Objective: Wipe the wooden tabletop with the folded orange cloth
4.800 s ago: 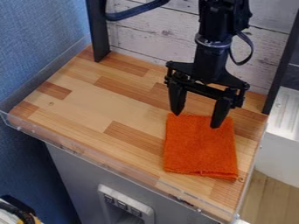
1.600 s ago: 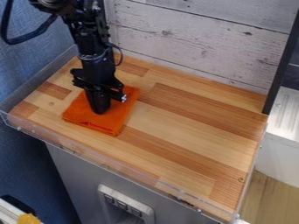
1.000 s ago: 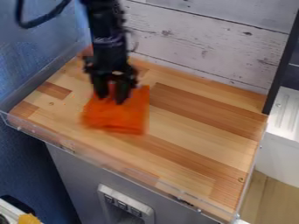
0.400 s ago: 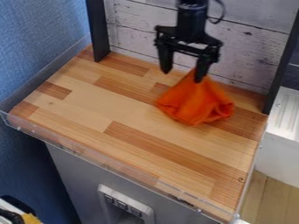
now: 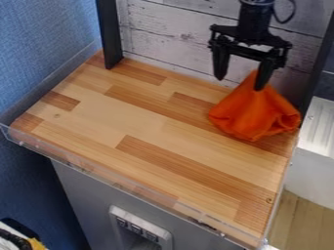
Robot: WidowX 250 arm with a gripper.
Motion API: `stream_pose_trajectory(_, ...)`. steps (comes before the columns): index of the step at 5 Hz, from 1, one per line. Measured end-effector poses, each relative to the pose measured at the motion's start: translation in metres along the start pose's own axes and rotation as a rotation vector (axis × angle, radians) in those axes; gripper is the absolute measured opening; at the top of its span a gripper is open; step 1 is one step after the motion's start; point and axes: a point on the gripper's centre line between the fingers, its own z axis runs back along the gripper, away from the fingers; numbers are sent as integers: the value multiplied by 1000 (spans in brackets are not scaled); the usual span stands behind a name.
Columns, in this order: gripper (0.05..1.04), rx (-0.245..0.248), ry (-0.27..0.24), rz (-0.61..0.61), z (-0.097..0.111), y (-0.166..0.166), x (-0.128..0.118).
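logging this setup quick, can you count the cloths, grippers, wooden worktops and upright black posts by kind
orange cloth: 1
black gripper: 1
wooden worktop: 1
upright black posts: 2
total: 5

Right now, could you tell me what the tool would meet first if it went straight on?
The tool points down, so most likely the orange cloth, whose peak is already at one fingertip, then the wooden surface. The height above the wood is hard to judge.

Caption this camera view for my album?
Orange cloth rises to a peak at one finger of the open black gripper.
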Motion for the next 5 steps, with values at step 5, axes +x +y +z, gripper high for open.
stream_pose_trajectory(5,998,-27,-4,1,19,-38,12)
